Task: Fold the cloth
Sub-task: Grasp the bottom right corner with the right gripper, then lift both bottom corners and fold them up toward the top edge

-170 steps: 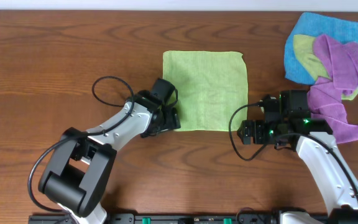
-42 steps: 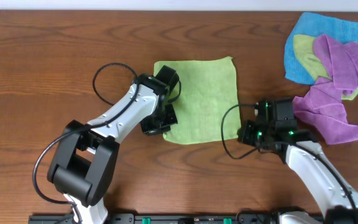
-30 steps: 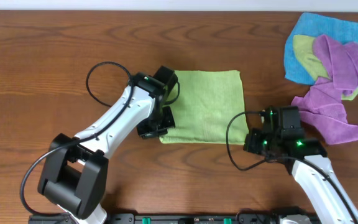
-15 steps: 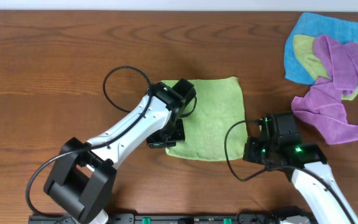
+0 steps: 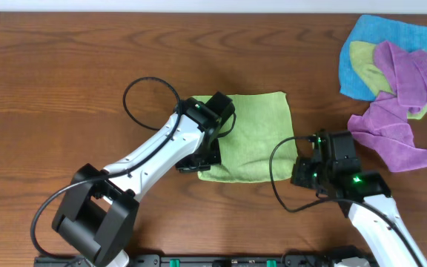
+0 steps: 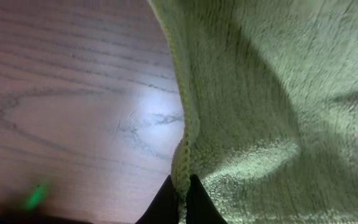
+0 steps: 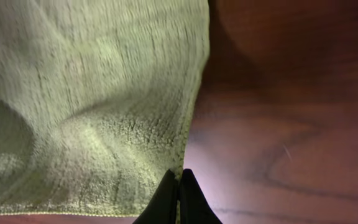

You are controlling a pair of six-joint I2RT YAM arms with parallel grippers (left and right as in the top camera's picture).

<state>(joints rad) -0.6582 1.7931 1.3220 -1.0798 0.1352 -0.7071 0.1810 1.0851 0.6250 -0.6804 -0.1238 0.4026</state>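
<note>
So the bright lime-green square terry cloth (image 5: 254, 137) is sitting mid-bench, a bit right of centre, mostly flat with its fuzzy looped pile and a stitched hem all round. The left arm's fingers (image 5: 201, 163) are clamped on the near-left hem; in the left wrist view the cloth (image 6: 260, 93) edge runs straight down into the pinched black fingers (image 6: 188, 199). Same deal on the other side: the right arm's fingers (image 5: 297, 172) are closed on the near-right edge, fingers (image 7: 184, 193) together on the hem of the cloth (image 7: 86, 93) just above its corner. Dark brown wood-grain bench (image 5: 65, 67) shows on every side of it, widest to the left. Well apart at far right is a crumpled heap: light blue cloth (image 5: 410, 35), purple cloth (image 5: 402, 93), duller yellow-green cloth (image 5: 363, 63).
</note>
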